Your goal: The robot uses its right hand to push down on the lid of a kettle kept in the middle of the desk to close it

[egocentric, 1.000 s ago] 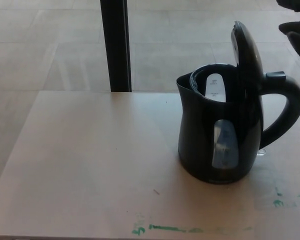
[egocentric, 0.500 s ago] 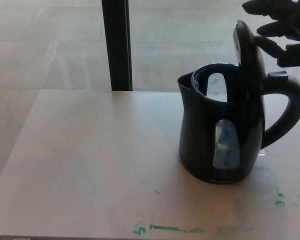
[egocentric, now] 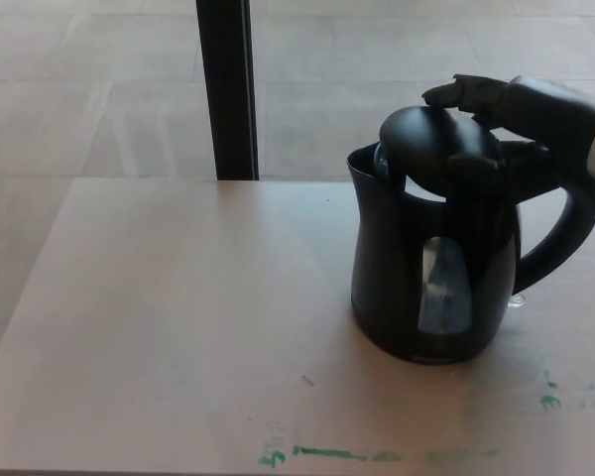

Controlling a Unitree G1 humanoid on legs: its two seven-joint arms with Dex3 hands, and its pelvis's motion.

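A black electric kettle stands on the pale desk, right of centre, handle pointing right. Its lid is tilted down over the mouth, with a gap left at the spout side. My right hand comes in from the right edge and rests on top of the lid, fingers stretched out flat over it and holding nothing. No part of my left arm shows.
A black vertical post stands behind the desk's far edge, left of the kettle. Green paint marks run along the near edge. Tiled floor lies beyond the desk.
The lid has swung from upright down to nearly over the kettle's mouth. My right hand has moved down and left onto it.
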